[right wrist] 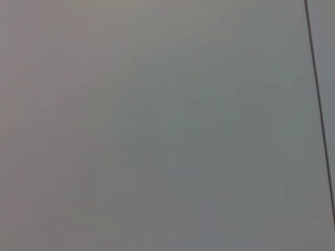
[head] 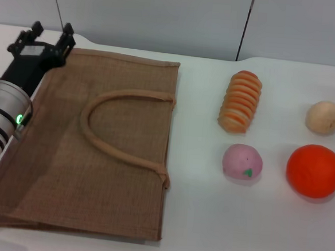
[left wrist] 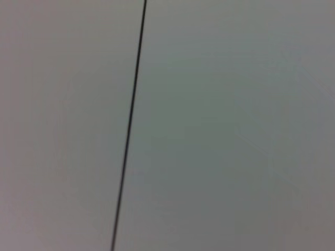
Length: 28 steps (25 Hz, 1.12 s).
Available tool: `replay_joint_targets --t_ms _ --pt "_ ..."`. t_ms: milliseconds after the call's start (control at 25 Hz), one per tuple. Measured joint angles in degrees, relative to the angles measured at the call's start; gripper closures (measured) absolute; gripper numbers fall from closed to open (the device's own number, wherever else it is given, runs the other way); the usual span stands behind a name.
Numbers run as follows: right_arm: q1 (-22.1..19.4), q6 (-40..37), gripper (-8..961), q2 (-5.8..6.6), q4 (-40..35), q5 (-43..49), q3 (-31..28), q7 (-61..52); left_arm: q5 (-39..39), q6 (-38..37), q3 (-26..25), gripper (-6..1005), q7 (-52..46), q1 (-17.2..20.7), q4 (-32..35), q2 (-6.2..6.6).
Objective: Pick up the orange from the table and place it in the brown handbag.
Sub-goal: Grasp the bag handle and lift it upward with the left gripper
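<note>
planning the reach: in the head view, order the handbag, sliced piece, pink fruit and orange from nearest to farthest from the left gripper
From the left gripper, at the table's far left:
1. brown handbag, right beside it
2. ridged sliced piece, mid-table, far side
3. pink fruit, nearer the front
4. orange, far right

The head camera looks forward and steeply down from above onto the counter (head: 195, 219), near enough that the brown handbag (head: 91, 149) fills the left half and the orange (head: 314, 171) nearly meets the right edge, with the left claw (head: 49, 37) at the far left corner. Both wrist cameras face only a plain grey panelled surface crossed by one thin dark seam (left wrist: 129, 125) (right wrist: 319, 104). Similar seams run down the grey wall (head: 163, 16) behind the counter in the head view.
</note>
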<state>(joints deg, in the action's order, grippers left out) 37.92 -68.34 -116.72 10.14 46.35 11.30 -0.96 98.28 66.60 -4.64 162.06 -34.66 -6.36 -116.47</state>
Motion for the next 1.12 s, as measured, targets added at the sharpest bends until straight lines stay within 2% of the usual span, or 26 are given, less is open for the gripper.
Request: replay_joint_targets --t_ms 280,440,800,960,1120 --pt "-0.47 0.1 189 0.05 -0.51 -0.12 0.15 0.17 -8.09 -8.6 0.07 294 -8.16 -1.25 -0.25 0.44" --pt "-1.15 0.86 189 0.22 -1.05 -0.06 0.2 0.19 -11.15 -8.53 0.08 294 -11.55 -1.2 0.09 0.64" --pt "-2.03 2.31 188 0.41 -2.33 0.24 0.21 0.08 -12.89 -5.28 0.14 296 -15.98 -1.07 0.93 1.98" --pt "-2.06 2.35 188 0.43 -2.68 0.23 0.21 0.13 -16.63 -1.83 0.71 297 -24.07 -1.06 5.16 2.27" --pt "-1.91 2.41 188 0.45 -2.92 0.24 0.21 0.05 -23.13 4.97 0.8 298 -38.63 -1.03 16.79 0.86"
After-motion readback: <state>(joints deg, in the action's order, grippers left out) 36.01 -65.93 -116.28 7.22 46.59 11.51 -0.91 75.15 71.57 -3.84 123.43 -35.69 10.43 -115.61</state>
